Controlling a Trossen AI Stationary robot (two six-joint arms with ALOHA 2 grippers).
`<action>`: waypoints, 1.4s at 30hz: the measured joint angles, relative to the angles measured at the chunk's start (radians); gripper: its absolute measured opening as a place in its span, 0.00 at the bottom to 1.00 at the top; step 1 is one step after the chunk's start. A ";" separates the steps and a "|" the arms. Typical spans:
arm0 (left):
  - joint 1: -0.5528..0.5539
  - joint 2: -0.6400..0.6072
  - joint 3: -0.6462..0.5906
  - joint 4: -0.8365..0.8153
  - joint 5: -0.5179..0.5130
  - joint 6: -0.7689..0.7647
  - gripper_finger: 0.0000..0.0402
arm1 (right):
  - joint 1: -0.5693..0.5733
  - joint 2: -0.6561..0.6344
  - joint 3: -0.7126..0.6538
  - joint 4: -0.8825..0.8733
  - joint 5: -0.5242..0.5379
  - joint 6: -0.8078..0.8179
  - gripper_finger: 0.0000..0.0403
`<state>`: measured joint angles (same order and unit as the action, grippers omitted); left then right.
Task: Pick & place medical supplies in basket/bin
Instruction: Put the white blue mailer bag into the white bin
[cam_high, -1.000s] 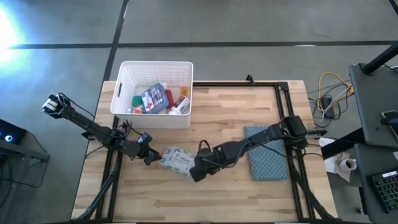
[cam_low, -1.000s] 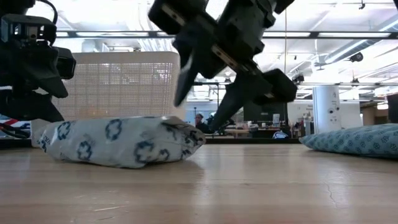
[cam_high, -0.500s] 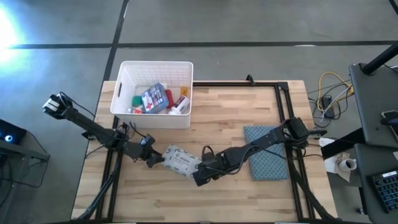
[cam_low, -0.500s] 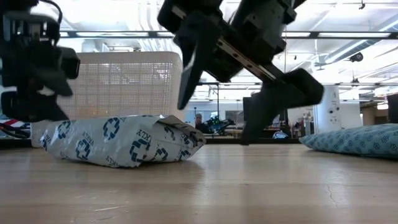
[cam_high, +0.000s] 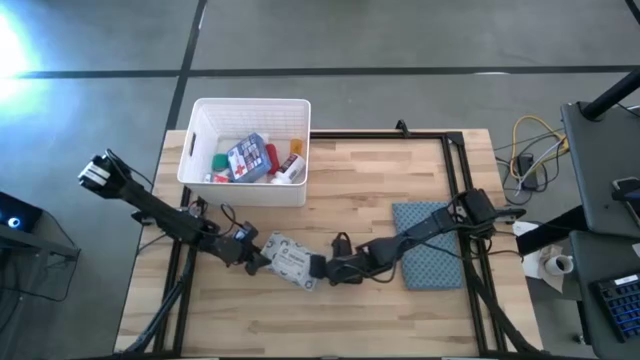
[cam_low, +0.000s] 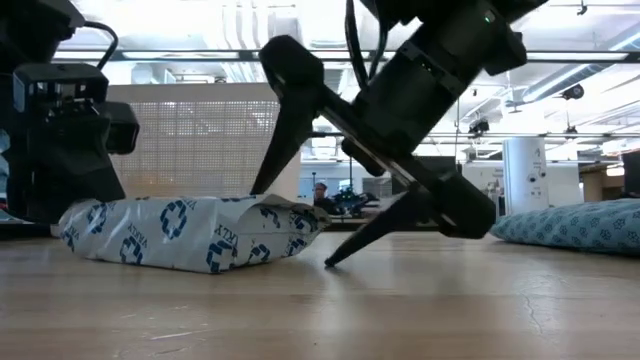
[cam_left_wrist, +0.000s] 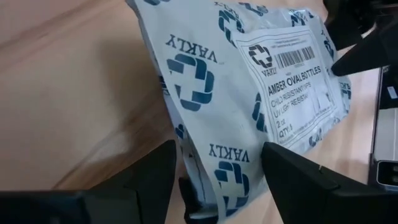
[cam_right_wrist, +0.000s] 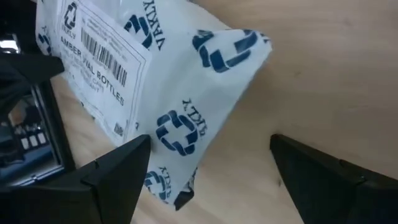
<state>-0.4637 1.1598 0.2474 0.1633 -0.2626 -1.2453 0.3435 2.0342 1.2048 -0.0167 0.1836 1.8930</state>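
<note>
Bench (cam_high: 380, 180) of pale wood planks carries everything, with a black frame along its edges and grey concrete floor around it. Beyond the bench the low view looks into a bright open room with white ceiling beams and a white column.

The white bin (cam_high: 245, 150) with slotted sides sits at the bench's far left corner. Inside it lie a blue-white first-aid pouch (cam_high: 243, 157), a red tube (cam_high: 268, 158), a green piece (cam_high: 221, 160) and some white and orange items. Well to the right of the bin lies a blue-grey cloth pad (cam_high: 430, 243).

In front of the bin, well apart from it, a white pouch (cam_high: 290, 258) lies flat on the bench between both grippers. It is a soft plastic bag printed with blue crosses and the word VAKLY, bearing a white label with a barcode that reads "AMBER OVAL BOTTLES".

The left gripper (cam_high: 255, 262) meets the pouch's end on the side away from the pad; its fingers stand spread on either side of that end, not visibly pinching it. The right gripper (cam_high: 325, 270) is at the pouch's other end, nearer the pad, with its fingers (cam_low: 365, 232) spread wide and released, one tip down on the wood just beside the bag.
</note>
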 joint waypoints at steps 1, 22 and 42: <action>0.000 0.013 0.001 0.004 0.000 -0.001 0.54 | 0.000 0.000 -0.007 0.006 0.000 0.007 0.82; 0.000 0.257 -0.005 0.317 -0.001 -0.023 0.54 | -0.079 0.119 0.078 0.139 -0.027 -0.204 0.81; 0.000 0.096 0.014 0.222 -0.082 0.073 0.54 | -0.087 0.075 0.133 0.043 0.009 -0.431 0.57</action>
<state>-0.4637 1.2561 0.2612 0.3857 -0.3445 -1.1723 0.2565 2.1088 1.3376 0.0264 0.1930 1.4625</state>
